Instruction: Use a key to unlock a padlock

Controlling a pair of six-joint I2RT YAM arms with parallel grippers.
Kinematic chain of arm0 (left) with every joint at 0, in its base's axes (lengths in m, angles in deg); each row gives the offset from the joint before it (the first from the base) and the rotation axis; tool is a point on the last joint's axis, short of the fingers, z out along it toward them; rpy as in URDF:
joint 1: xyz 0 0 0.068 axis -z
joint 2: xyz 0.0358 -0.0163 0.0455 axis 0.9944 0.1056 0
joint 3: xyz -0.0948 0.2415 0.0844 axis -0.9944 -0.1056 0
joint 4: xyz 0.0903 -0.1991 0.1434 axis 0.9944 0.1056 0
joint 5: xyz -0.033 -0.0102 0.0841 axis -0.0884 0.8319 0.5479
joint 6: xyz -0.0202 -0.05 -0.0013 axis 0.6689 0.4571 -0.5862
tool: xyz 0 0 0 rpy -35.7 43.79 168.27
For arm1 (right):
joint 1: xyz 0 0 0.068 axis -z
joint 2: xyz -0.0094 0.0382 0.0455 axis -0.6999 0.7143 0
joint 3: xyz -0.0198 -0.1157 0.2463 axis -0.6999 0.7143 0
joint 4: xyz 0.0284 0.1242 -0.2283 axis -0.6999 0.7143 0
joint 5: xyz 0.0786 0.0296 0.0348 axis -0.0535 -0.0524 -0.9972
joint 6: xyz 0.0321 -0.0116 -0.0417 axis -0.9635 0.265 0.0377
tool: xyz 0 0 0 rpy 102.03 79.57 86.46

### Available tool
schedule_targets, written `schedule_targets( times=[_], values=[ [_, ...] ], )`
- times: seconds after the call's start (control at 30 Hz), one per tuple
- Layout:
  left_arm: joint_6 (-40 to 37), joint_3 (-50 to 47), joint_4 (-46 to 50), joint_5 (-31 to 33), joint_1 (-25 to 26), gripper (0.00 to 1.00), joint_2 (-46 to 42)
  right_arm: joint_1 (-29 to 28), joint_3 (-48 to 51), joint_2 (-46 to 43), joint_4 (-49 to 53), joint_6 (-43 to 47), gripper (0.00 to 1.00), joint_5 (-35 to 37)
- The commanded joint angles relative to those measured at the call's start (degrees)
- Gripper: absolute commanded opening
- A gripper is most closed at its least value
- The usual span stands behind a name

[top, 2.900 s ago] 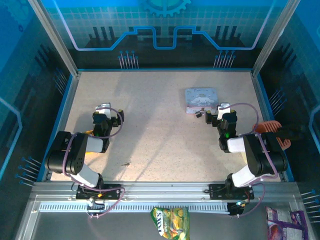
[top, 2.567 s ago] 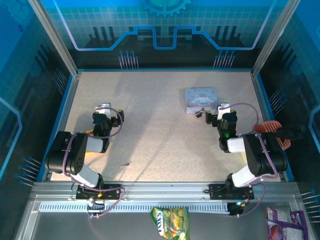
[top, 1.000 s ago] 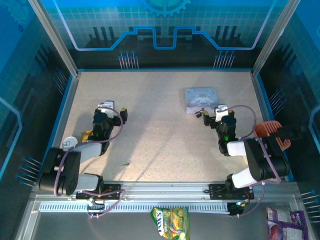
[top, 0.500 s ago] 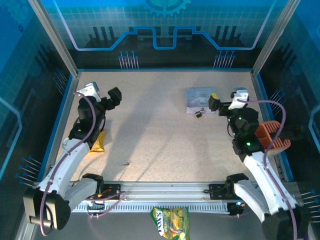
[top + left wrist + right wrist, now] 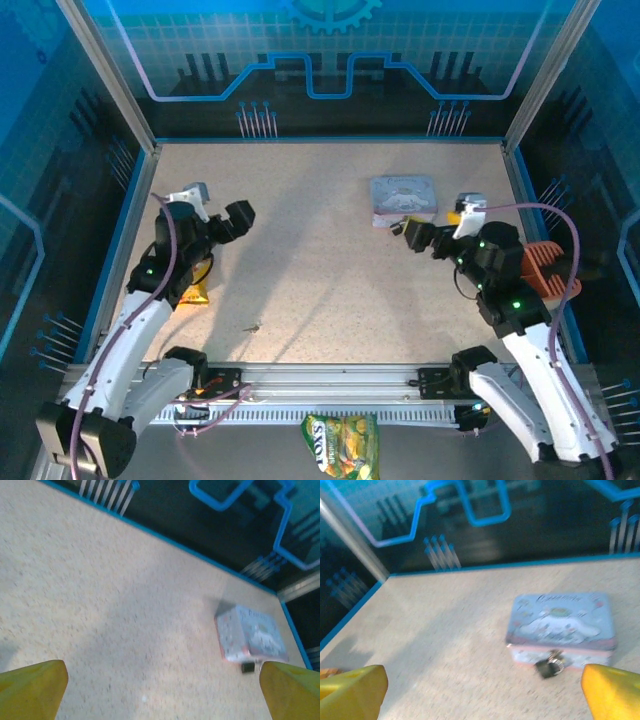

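**Speckled tabletop, both pincers spread wide, padlock against the tin**

Beige speckled tabletop [image 5: 320, 270] is seen inside a blue-edged enclosure with glowing line patterns on its dark walls. The left pincer [image 5: 232, 218] is held above the left part of the surface. In its wrist view its yellow fingertips [image 5: 31, 690] are set far apart at the two lower corners, with nothing gripped between them. The right pincer [image 5: 420, 236] is likewise spread wide and empty, as is shown by its yellow fingertips [image 5: 353, 692] at the lower corners of its own view.

The padlock [image 5: 550, 666] is found just ahead of the right pincer, slightly to its right, resting against the near wall of the pale blue cartoon tin [image 5: 562, 621]. Its dark body and silvery shackle can be made out, though blurred. From the left pincer, padlock and tin are seen well ahead and far to the right.

The key [image 5: 250, 328] is seen as a dark sliver on the bare surface, well apart from both pincers, behind the left one toward the arm bases. An orange-yellow snack packet [image 5: 193, 293] lies under the left arm.
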Motion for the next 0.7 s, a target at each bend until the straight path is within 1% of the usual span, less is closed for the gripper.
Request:
schedule_targets(
  times=[0.0,0.1,0.17,0.27,0.43,0.5,0.57,0.67],
  values=[
    [-2.8,4.3,9.7,0.3,3.1,0.99,0.4,-9.0,-3.6,2.7,6.6,-2.0,1.0,5.1],
    [-3.4,5.0,14.0,2.5,3.7,0.99,-0.8,-19.1,-4.7,7.7,7.3,-4.2,1.0,9.0],
    [-3.3,4.8,16.4,5.7,3.7,0.99,-2.6,-26.4,-4.9,11.9,6.7,-5.4,0.99,11.9],
    [-3.2,3.5,18.4,10.7,3.7,0.99,-6.1,-34.3,-5.2,19.0,5.7,-7.4,0.98,14.1],
    [-0.2,-0.4,20.0,19.8,3.7,0.99,-13.8,-43.7,-8.5,30.6,3.8,-9.3,0.94,15.4],
    [1.4,-1.5,20.2,23.6,3.7,0.99,-17.2,-46.4,-9.9,35.2,2.6,-9.1,0.92,14.7],
    [3.0,-3.6,18.6,27.6,3.7,0.99,-21.4,-49.3,-12.7,41.9,1.9,-8.2,0.89,13.0],
    [4.5,-7.4,15.1,30.4,3.6,0.99,-26.9,-52.7,-17.8,50.9,1.9,-5.6,0.85,10.8]
  ],
)
